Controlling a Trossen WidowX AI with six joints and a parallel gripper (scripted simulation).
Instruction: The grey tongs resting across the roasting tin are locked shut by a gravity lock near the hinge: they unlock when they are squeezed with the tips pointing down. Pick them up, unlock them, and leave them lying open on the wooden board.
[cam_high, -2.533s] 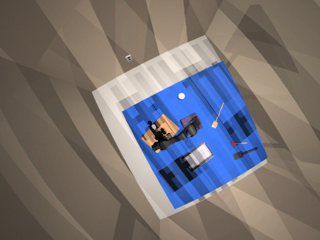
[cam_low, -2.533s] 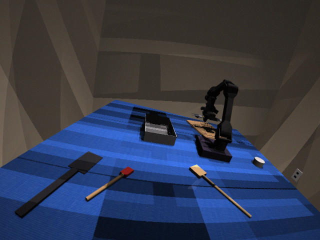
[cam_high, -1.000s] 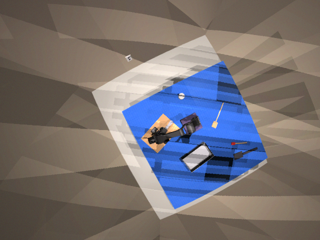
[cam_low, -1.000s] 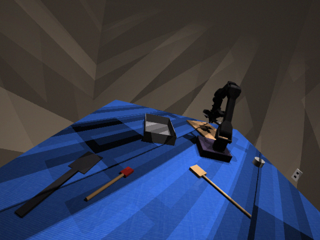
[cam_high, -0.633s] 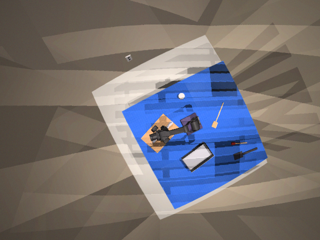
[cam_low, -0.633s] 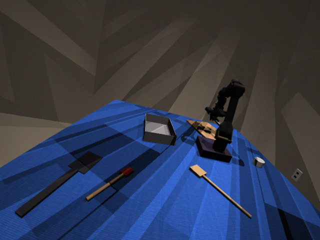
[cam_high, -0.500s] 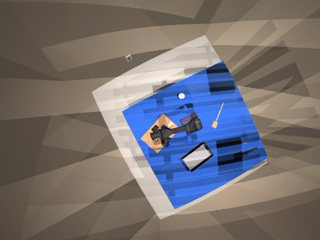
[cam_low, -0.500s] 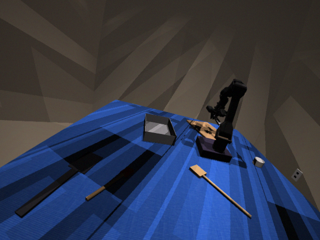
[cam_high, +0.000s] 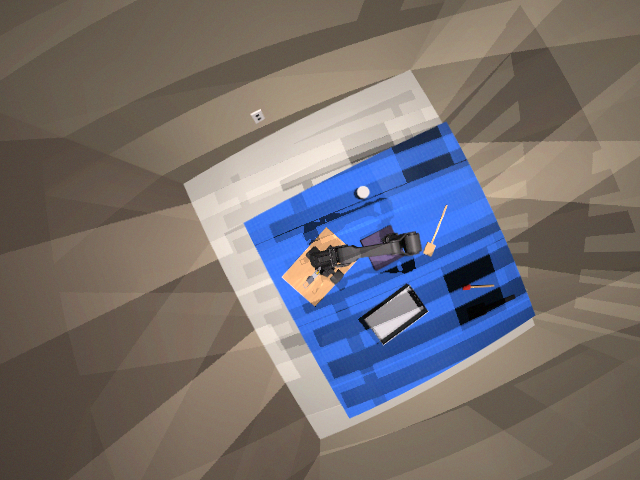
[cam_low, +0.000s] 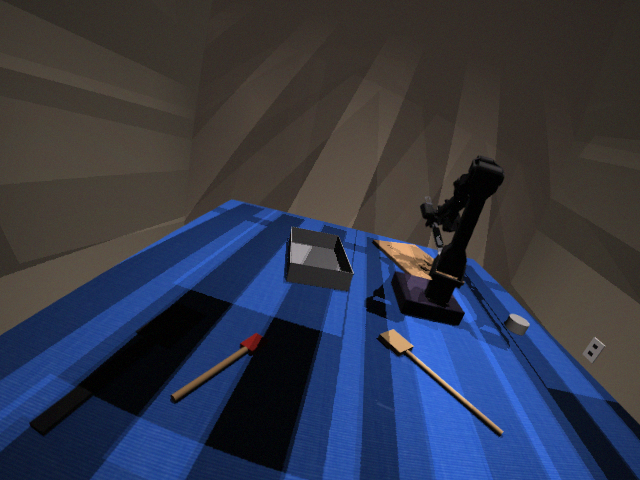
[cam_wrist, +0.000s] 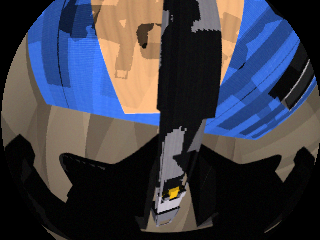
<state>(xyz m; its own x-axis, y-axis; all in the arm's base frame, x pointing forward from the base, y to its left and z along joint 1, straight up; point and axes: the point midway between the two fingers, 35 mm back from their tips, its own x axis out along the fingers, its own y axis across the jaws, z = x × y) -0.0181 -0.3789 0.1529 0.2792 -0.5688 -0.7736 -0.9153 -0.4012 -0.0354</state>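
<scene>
My gripper (cam_high: 323, 269) (cam_low: 429, 213) (cam_wrist: 172, 139) is shut on the grey-and-black tongs (cam_wrist: 190, 65) and holds them above the wooden board (cam_high: 314, 298) (cam_low: 400, 252) (cam_wrist: 137, 92). The tongs stand steeply. Their narrow end with the yellow lock piece (cam_wrist: 173, 192) is up, and the other end points down towards the board in the exterior view. The arms look pressed together in the wrist view; whether the lock is released cannot be told. The tips are outside the wrist view. The roasting tin (cam_high: 417, 299) (cam_low: 320, 279) has nothing across it.
A pale wooden spatula (cam_high: 429, 249) (cam_low: 397, 341) lies near the arm base (cam_low: 426, 310). A red-headed tool (cam_high: 466, 287) (cam_low: 252, 342) and a dark spatula (cam_low: 62, 410) lie farther off. A white round object (cam_high: 362, 191) (cam_low: 517, 323) stands on the base's other side.
</scene>
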